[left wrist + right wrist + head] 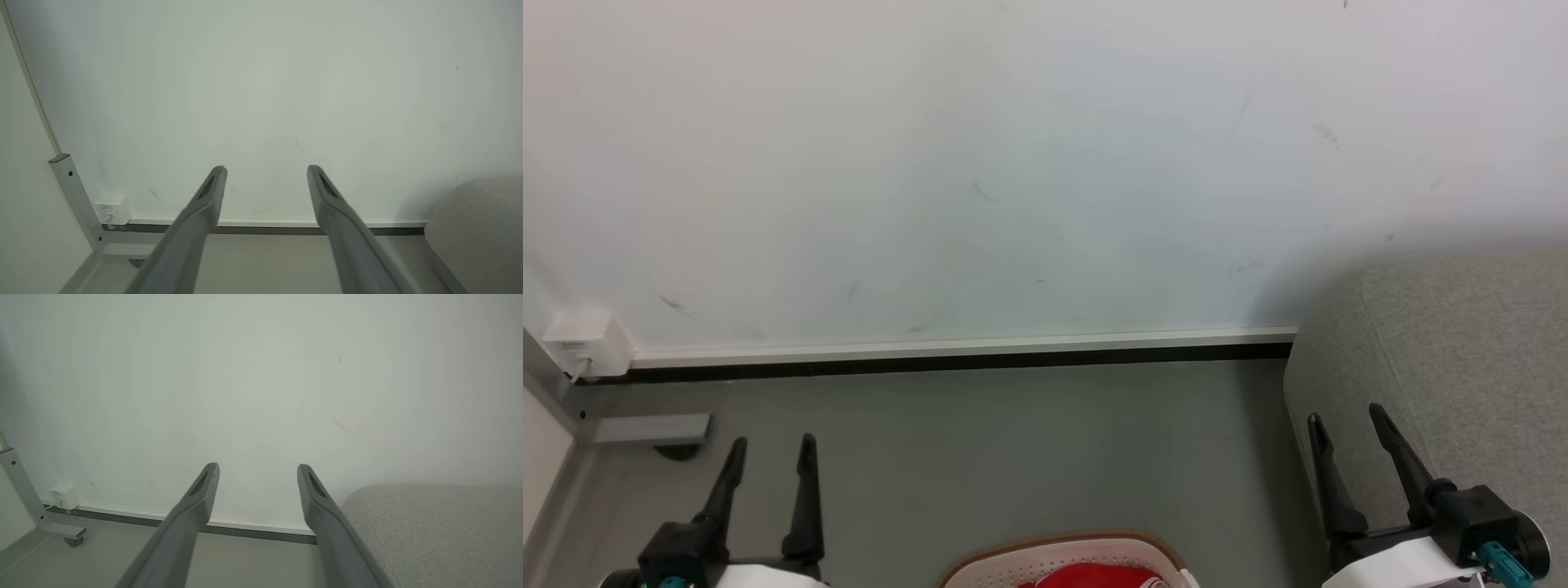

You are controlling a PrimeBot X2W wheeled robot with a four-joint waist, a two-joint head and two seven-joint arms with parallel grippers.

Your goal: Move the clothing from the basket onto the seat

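Plainly, in the head view the left gripper [773, 441] and the right gripper [1344, 413] both stand with jaws spread wide, gripping and touching nothing. At the bottom edge the basket [1054, 545] sits on the grey floor [1013, 449] with the clothing [1094, 576] inside, a red heap that seems to carry white trim, though only a sliver shows. The seat [1445, 367] lies beside the right gripper. Left wrist view: fingers [212, 192] wide apart, empty, facing the wall [261, 81]. Right wrist view: fingers [204, 490] equally wide, empty, the seat close at the right
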